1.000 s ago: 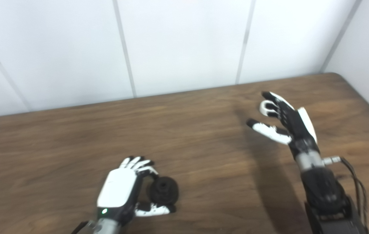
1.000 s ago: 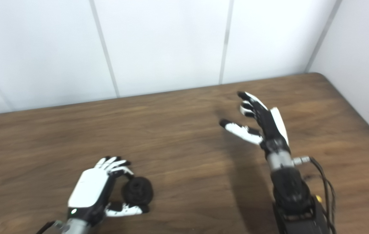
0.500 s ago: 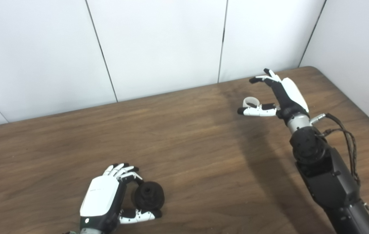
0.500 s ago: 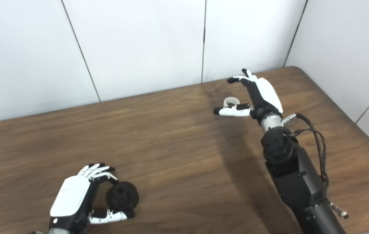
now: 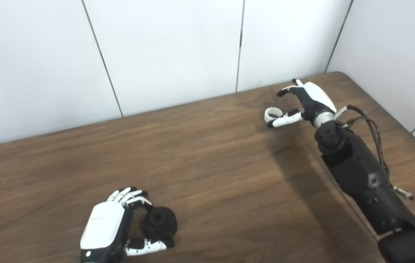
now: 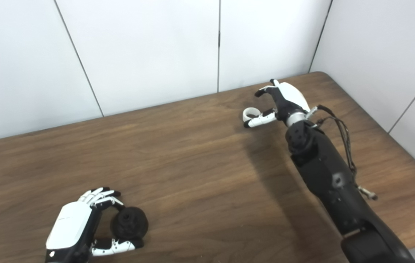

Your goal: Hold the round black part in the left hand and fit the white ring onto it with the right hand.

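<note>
Since the earlier frames the right robot hand (image 5: 304,100) has reached farther toward the back of the tabletop (image 5: 207,164), nearing the white ring (image 5: 271,114). Nearest, the left robot hand (image 5: 114,223) cups the round black part (image 5: 159,223) between fingers and thumb, seemingly steadying it on the wood for fitting. Far off at the right rear, the right robot hand is spread wide and empty, its thumb just beside the ring. Nothing lies between; only the white wall panels (image 5: 171,47) stand behind.

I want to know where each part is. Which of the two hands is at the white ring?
The right hand, far across the table: the white ring lies between its spread fingers and thumb. The left hand, near the front edge, curls around the round black part.
</note>
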Robot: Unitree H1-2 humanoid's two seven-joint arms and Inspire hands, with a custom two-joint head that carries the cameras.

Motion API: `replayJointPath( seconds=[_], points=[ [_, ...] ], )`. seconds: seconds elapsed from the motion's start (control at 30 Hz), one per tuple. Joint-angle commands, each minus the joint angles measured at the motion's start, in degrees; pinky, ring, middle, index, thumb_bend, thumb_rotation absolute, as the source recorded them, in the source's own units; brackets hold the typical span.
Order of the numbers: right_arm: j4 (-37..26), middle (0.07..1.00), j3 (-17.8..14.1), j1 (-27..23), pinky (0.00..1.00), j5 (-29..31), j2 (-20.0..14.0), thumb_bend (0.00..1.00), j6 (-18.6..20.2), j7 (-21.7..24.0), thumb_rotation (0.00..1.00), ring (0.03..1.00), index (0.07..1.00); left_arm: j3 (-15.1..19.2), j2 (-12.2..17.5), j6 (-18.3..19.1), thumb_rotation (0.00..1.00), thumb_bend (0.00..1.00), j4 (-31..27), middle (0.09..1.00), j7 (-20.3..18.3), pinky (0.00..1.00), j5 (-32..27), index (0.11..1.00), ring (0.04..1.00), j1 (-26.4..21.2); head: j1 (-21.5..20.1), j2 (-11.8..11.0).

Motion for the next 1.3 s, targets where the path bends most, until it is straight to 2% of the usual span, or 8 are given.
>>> replayJointPath(
  seconds=[0.0,0.37,0.6,1.27],
  points=[
    [0.29,1.0,0.07,-3.92,1.0,-1.9,-1.79,0.88,0.19,-0.32,0.3,1.0,0.745,0.83,1.42,1.09,0.05,0.52,-0.83,0.788,-1.33,0.91,0.83,0.485,0.875,0.4,-0.4,-0.02],
    [7.52,0.979,2.11,-7.22,1.0,-4.04,-1.0,0.88,0.36,0.97,0.32,1.0,0.722,1.35,1.27,1.32,0.05,0.52,-1.64,0.789,-2.53,0.9,1.72,0.486,0.872,0.78,-0.13,0.15],
    [11.1,0.959,2.58,-9.27,1.0,-3.32,-0.88,0.89,0.19,0.53,0.31,1.0,0.712,1.69,1.01,1.35,0.05,0.52,-2.08,0.791,-2.84,0.91,1.65,0.486,0.878,1.1,0.07,0.22],
    [11.27,0.94,2.57,-9.45,0.99,-3.41,-0.98,0.87,0.34,1.21,0.31,1.0,0.668,1.7,0.53,1.4,0.05,0.52,-2.14,0.79,-2.92,0.91,2.0,0.486,0.881,1.07,0.52,0.41]
  ],
)
